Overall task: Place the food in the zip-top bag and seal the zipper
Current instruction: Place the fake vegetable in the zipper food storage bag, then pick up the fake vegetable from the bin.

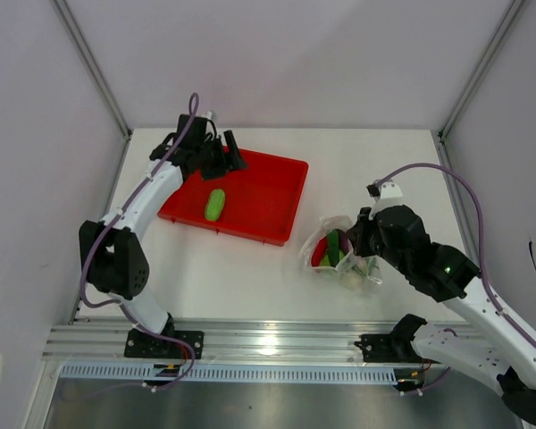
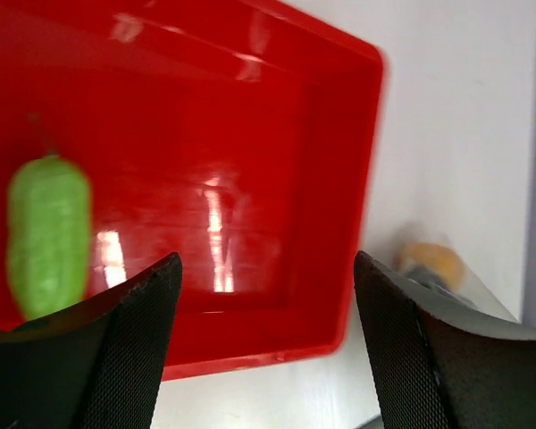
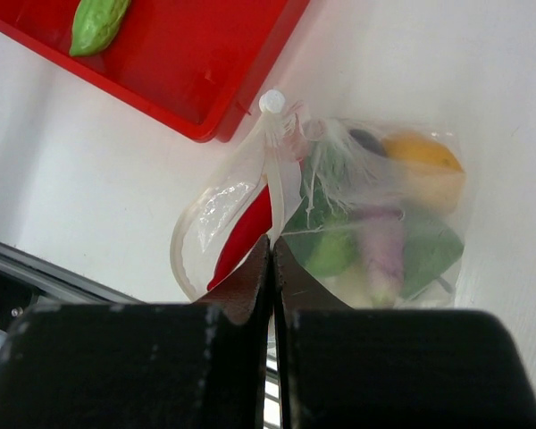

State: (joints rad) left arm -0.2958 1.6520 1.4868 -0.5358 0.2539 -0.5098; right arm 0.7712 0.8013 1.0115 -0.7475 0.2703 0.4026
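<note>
Pinching bag edge between clamped right jaws, food inside; holding left jaws wide above tray with green vegetable.

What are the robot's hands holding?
The right gripper pinches the zip-top bag by the edge of its mouth. The left gripper is open, holding nothing.

Zip-top bag: clear, crinkly, bulging, on white tabletop just off near right corner of red tray, not touching it. Mouth gapes open on side facing tray. Pale zipper strip at mouth unsealed, edge pinched in closed right gripper.

Inside bag, bunched together: red chili at mouth, yellow lemon, purple eggplant, green pieces.

One light green vegetable outside bag, lying alone on tray floor.
</note>
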